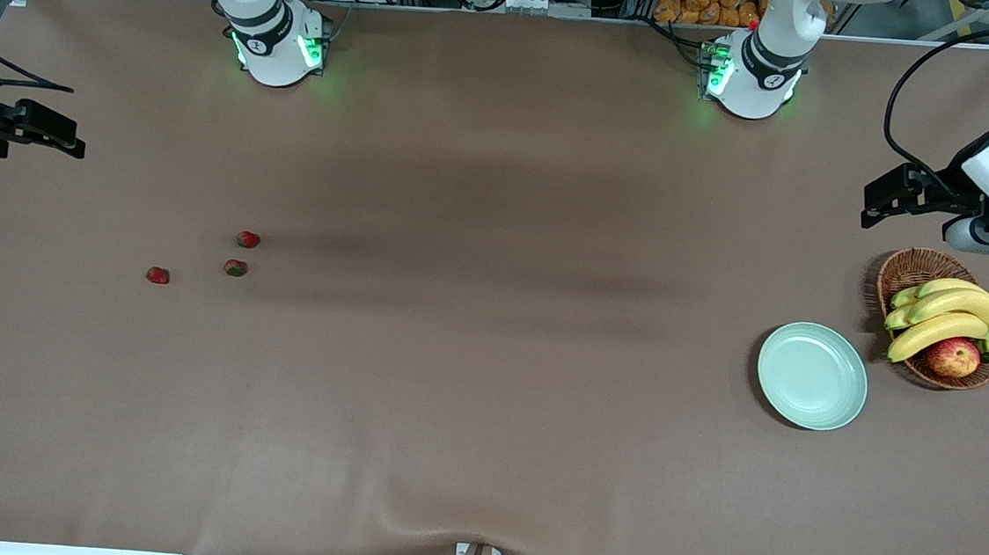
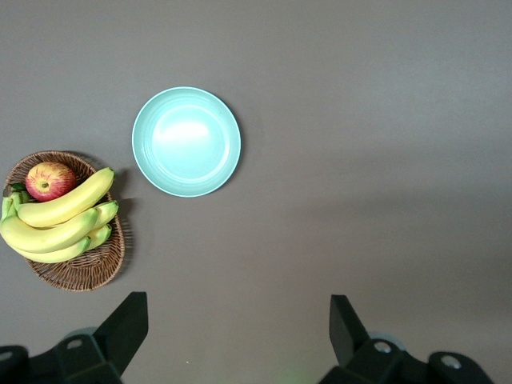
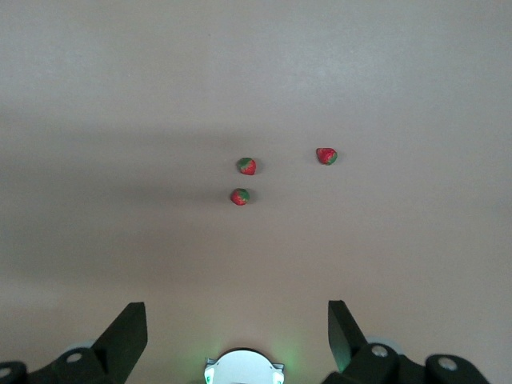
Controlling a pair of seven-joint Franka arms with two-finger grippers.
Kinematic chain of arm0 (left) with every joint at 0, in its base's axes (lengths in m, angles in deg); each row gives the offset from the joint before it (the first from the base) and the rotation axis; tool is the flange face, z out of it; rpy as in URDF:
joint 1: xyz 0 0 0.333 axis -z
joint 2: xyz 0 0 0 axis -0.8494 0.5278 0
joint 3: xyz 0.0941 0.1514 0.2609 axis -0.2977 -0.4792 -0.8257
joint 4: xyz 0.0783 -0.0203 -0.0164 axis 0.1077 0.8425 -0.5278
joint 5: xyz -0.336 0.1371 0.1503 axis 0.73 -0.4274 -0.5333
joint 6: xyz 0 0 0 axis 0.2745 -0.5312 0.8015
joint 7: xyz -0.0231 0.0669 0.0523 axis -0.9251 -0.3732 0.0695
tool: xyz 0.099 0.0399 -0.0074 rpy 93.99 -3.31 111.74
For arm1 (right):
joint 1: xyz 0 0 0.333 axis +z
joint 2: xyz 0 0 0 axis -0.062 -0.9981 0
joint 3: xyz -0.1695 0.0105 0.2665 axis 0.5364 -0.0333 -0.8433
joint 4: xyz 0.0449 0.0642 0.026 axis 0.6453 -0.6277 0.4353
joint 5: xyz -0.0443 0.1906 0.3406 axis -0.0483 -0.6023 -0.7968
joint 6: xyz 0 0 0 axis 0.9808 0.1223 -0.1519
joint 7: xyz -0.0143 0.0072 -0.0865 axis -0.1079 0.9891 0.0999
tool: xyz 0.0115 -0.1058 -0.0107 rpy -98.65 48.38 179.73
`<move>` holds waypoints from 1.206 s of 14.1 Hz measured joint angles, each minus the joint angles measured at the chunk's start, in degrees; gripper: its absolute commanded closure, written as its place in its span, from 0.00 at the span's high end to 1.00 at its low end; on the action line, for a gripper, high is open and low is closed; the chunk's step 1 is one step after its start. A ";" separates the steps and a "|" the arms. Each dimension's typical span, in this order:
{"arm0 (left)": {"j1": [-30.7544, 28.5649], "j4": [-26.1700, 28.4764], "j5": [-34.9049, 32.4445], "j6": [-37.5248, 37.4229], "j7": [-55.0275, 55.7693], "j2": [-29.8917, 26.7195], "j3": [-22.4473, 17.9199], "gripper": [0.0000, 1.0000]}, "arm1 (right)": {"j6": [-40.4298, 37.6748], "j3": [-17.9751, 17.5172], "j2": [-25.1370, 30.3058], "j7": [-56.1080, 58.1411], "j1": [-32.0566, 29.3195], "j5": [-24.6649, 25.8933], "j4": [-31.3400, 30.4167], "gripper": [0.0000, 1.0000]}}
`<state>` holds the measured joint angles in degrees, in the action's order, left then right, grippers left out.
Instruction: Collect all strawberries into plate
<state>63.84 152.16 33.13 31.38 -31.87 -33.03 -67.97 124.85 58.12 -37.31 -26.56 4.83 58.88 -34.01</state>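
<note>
Three strawberries lie on the brown table toward the right arm's end: one farthest from the front camera, one just nearer, one apart toward the table's end. The right wrist view shows all three. The mint-green plate sits bare toward the left arm's end. My right gripper hangs open over the right arm's end of the table, holding nothing. My left gripper hangs open above the table beside the basket, holding nothing.
A wicker basket with bananas and a red-yellow apple stands right beside the plate, toward the table's end. The arms' bases stand along the edge farthest from the front camera. The cloth wrinkles at the near edge.
</note>
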 measured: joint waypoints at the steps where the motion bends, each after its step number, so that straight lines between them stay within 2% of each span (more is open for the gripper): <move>1: 0.00 0.00 0.00 0.00 0.00 0.00 0.00 1.00 | -0.49 0.02 0.17 -0.04 -0.01 -0.18 0.14 1.00; 4: 0.00 -0.06 0.00 0.00 0.00 0.00 0.00 1.00 | -3.62 0.15 0.87 -0.09 -0.07 -0.28 0.83 1.00; 10: 0.00 -0.27 0.00 0.00 0.00 0.00 -0.01 1.00 | -2.76 0.29 0.55 -0.13 -0.66 -0.28 0.26 1.00; 14: -0.12 -0.26 0.00 -0.02 0.00 0.13 -0.35 1.00 | 3.99 0.37 -2.72 -0.11 -1.85 -0.28 -2.63 1.00; 17: -0.12 -0.26 0.00 -0.02 0.00 0.16 -0.38 1.00 | 12.01 0.37 -5.76 -0.12 -1.95 -0.28 -7.96 1.00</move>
<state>63.72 151.89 33.13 31.36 -31.87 -32.87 -68.36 136.86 58.48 -43.07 -26.68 2.88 58.60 -41.97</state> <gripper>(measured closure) 0.000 0.000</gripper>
